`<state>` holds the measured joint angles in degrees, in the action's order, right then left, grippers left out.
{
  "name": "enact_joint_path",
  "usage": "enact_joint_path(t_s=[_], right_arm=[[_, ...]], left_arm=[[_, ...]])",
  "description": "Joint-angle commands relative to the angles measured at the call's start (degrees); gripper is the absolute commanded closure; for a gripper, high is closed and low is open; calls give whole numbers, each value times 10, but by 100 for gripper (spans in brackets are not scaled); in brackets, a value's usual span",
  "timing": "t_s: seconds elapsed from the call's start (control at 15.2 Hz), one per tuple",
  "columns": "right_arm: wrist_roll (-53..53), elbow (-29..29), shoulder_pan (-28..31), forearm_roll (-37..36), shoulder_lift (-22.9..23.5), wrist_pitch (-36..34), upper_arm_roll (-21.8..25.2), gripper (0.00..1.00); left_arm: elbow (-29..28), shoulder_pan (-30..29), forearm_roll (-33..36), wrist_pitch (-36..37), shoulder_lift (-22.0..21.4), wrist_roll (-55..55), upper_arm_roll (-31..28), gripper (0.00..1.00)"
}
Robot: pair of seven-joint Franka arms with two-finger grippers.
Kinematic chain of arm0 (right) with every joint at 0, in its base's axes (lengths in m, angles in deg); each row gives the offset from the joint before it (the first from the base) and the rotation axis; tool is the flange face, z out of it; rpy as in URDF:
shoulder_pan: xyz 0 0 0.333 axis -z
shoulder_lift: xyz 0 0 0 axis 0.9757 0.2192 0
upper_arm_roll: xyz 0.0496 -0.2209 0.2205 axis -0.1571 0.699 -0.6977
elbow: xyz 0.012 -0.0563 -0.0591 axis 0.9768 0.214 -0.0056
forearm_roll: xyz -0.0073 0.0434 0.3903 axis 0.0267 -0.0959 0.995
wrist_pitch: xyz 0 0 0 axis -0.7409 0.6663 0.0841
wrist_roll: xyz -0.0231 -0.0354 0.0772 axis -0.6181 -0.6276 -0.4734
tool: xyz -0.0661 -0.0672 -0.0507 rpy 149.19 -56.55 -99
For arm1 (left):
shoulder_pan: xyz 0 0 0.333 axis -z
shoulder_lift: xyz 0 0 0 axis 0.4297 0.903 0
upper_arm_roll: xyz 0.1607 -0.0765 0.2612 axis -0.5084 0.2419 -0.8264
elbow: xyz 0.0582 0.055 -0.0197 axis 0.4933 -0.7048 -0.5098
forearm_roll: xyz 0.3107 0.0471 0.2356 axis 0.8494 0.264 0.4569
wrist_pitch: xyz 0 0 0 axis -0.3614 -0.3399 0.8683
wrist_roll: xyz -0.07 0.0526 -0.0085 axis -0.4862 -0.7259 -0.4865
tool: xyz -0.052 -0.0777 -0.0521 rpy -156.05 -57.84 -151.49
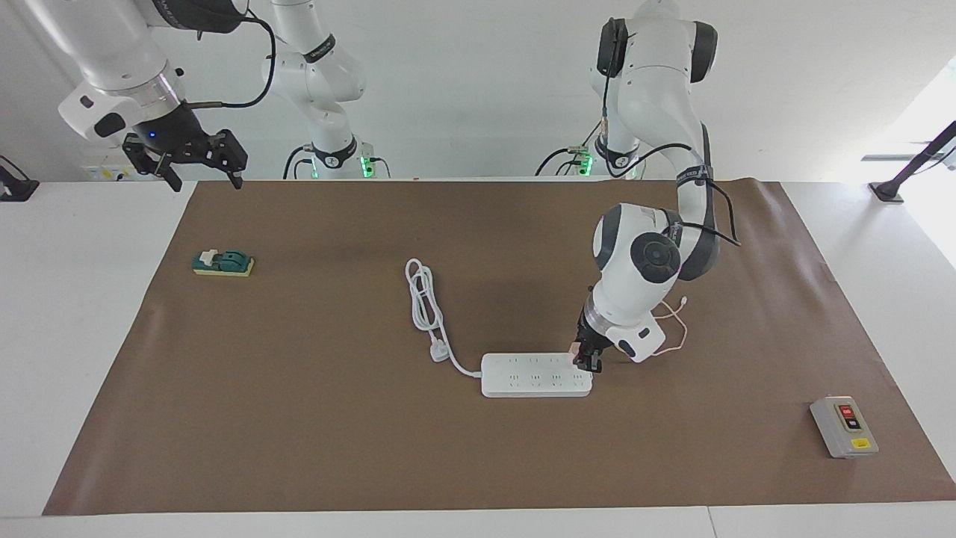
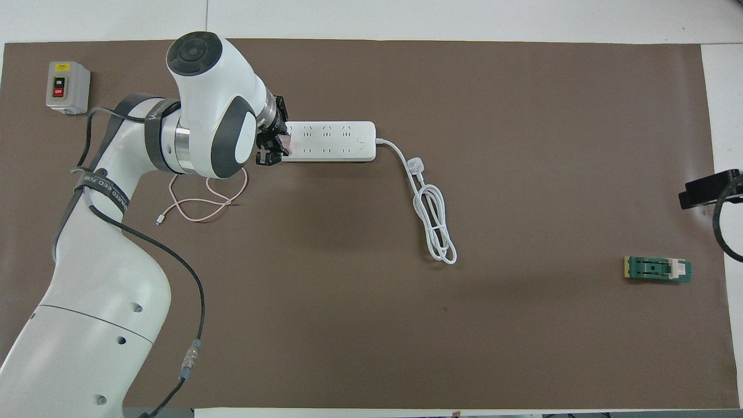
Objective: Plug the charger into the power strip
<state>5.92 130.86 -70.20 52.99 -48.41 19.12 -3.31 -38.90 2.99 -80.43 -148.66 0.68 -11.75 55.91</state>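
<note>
The white power strip (image 1: 530, 375) (image 2: 331, 141) lies flat on the brown mat. My left gripper (image 1: 586, 362) (image 2: 276, 142) points down at the strip's end toward the left arm's end of the table. It is shut on the small pink charger (image 1: 574, 349) (image 2: 286, 141), which is right at the strip's last sockets. The prongs are hidden, so I cannot tell if they sit in a socket. The charger's thin pink cable (image 1: 676, 329) (image 2: 203, 203) trails in loops nearer the robots. My right gripper (image 1: 208, 184) waits open, raised over the mat's edge at the right arm's end.
The strip's thick white cord and three-pin plug (image 1: 427, 306) (image 2: 432, 226) lie coiled beside it. A grey box with red and black buttons (image 1: 844, 426) (image 2: 67, 87) sits farther out at the left arm's end. A green block (image 1: 222, 262) (image 2: 657, 269) lies at the right arm's end.
</note>
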Motion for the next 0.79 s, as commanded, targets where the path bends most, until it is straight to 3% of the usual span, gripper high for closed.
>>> enact_joint_path(t_s=[0.0, 0.72], right_arm=[[-10, 10, 10, 1, -10, -3, -8, 0], [-10, 10, 10, 1, -10, -3, -8, 0]], left_arm=[[-37, 7, -6, -14, 0, -15, -4, 100], [-32, 17, -4, -13, 1, -32, -4, 100]])
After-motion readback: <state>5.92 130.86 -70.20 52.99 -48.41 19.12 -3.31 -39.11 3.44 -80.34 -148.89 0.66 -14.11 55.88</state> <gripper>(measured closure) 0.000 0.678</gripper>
